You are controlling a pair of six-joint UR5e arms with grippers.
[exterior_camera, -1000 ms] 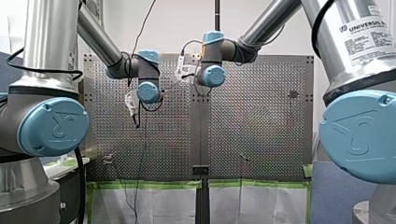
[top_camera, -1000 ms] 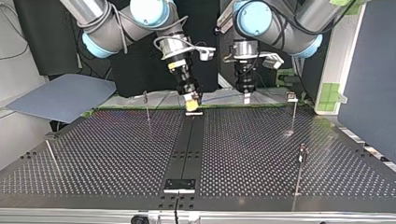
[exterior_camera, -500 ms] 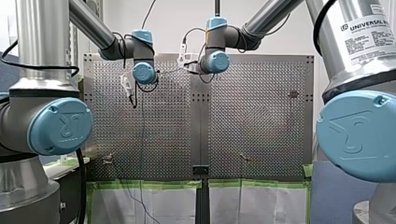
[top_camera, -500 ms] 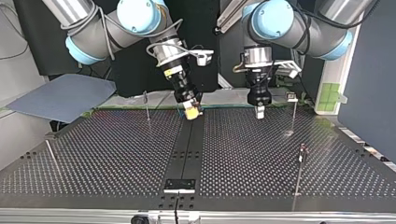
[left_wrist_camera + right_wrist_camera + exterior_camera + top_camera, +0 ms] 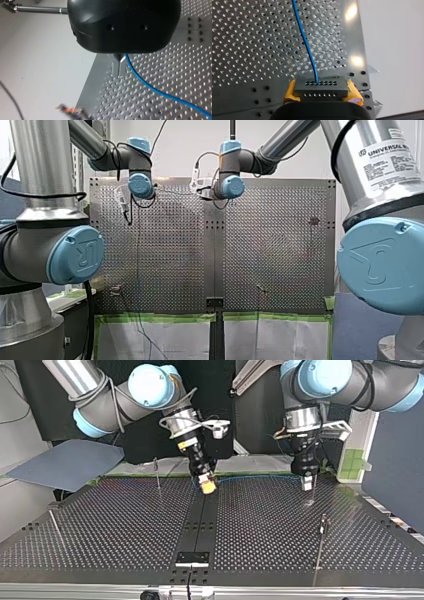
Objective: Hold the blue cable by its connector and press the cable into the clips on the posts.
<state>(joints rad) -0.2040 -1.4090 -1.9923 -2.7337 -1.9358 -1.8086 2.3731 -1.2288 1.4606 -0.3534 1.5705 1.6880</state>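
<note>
1. The connector [image 5: 321, 88], a grey block with rows of small holes, is pinched between the yellow pads [image 5: 290, 91] of the right gripper [image 5: 207, 485].
2. The blue cable [image 5: 305, 42] is seen leaving the connector's face and running away over the perforated table [image 5: 125, 525].
3. In the top view, the cable is stretched in a shallow line just above the table's far edge, from the right gripper near the middle to the left gripper [image 5: 119, 66] at the view's right.
4. The metal fingers [image 5: 115, 65] of the left gripper are pressed together on the cable, which trails out from beside them.
5. Thin posts [image 5: 323, 532] are stood apart on the table; no cable is seen in their clips.
</note>
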